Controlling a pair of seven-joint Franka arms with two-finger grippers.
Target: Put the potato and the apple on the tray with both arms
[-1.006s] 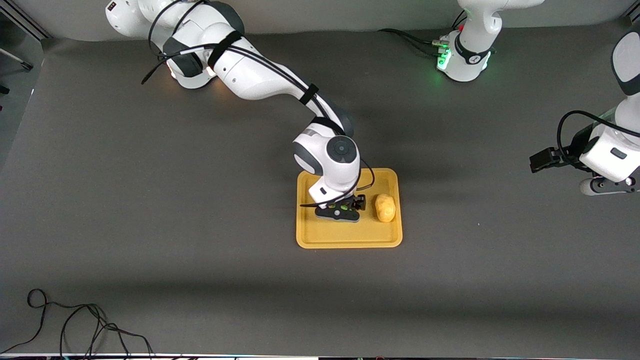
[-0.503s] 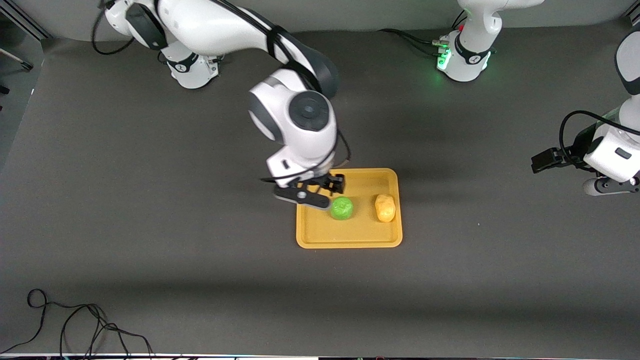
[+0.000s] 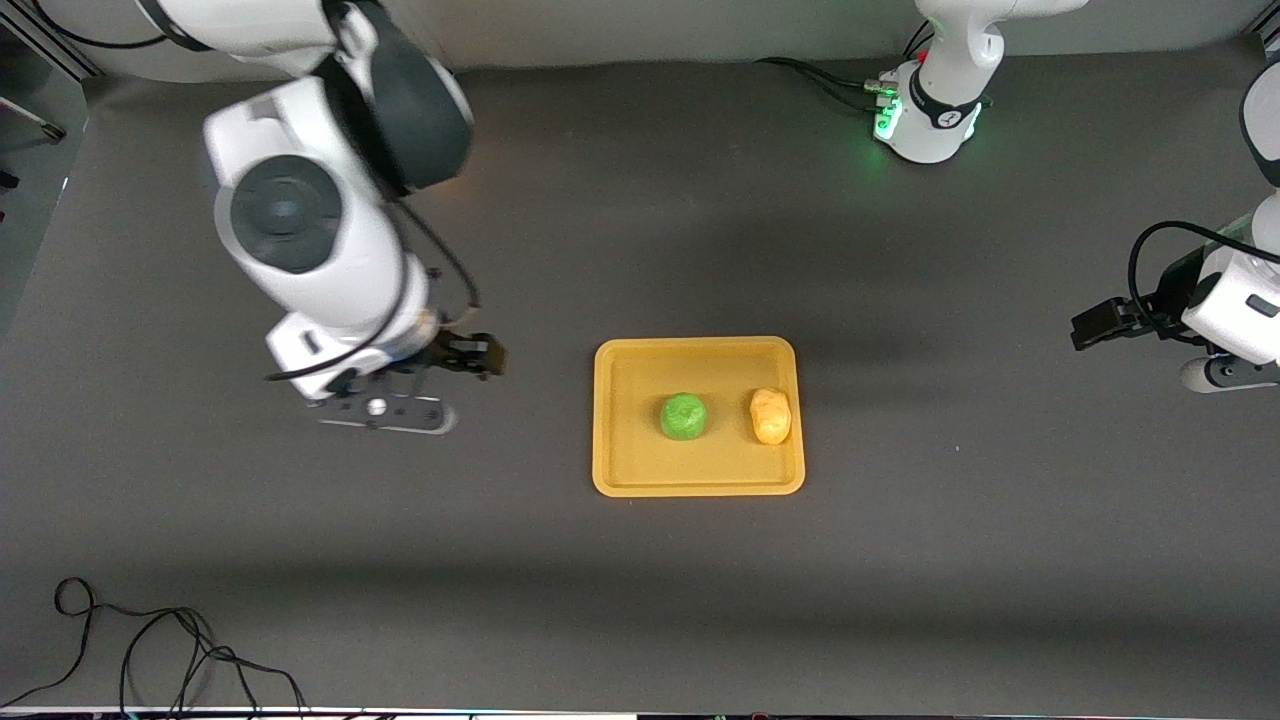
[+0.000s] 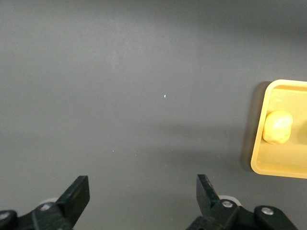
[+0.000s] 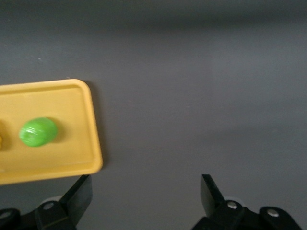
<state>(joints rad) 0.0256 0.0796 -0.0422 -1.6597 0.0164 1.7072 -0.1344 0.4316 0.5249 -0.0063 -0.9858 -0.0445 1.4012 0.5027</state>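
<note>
Both hands hang wide open and empty over bare surface: right hand (image 3: 440, 385), left hand (image 3: 1100, 325). The apple (image 3: 684, 416) and potato (image 3: 770, 416) lie apart in the tray (image 3: 625, 475), between them. Retreat high; leave the tray alone.

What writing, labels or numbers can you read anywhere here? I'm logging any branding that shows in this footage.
None can be read.
The tray, the apple and the potato carry no print.
The right gripper, open over the bare table, and the left gripper, open at the left arm's end, show no lettering.
The left arm's base bears a small dark mark, too small to read.
</note>
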